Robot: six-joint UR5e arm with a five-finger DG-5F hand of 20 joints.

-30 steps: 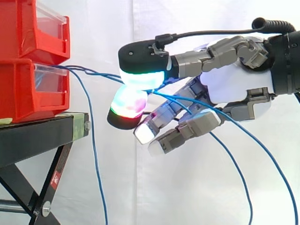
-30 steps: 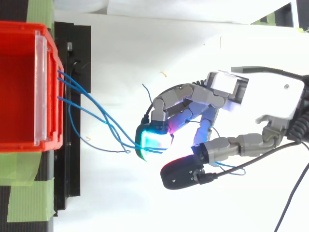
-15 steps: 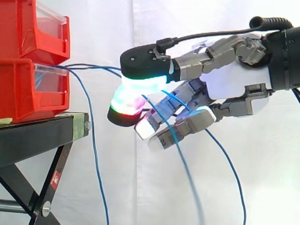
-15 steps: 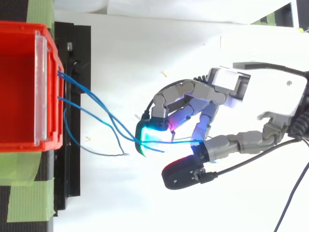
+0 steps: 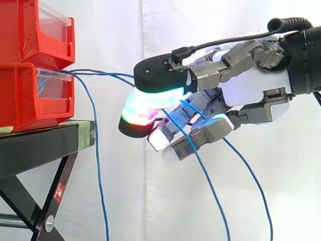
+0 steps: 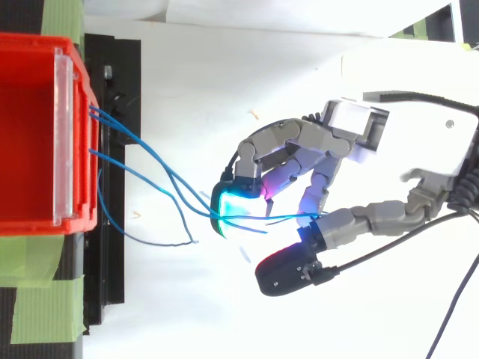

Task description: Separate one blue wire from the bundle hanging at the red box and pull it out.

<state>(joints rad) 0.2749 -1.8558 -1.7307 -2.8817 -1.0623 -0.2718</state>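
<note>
The side camera stands beside the work at about the height of the red bins (image 5: pixel 30 95), looking level across it toward the white curtain (image 5: pixel 120 30). The bins and black stand (image 5: pixel 40 145) sit at its left edge, and the hand (image 5: pixel 251 90) enters from the right, close enough to span much of the frame. The top camera looks straight down from just as near, with the bins again at the left edge and the arm again coming from the right. Both views share the bins' front, the stand's edge, the blue wires (image 5: pixel 100 72) and the hand.
</note>
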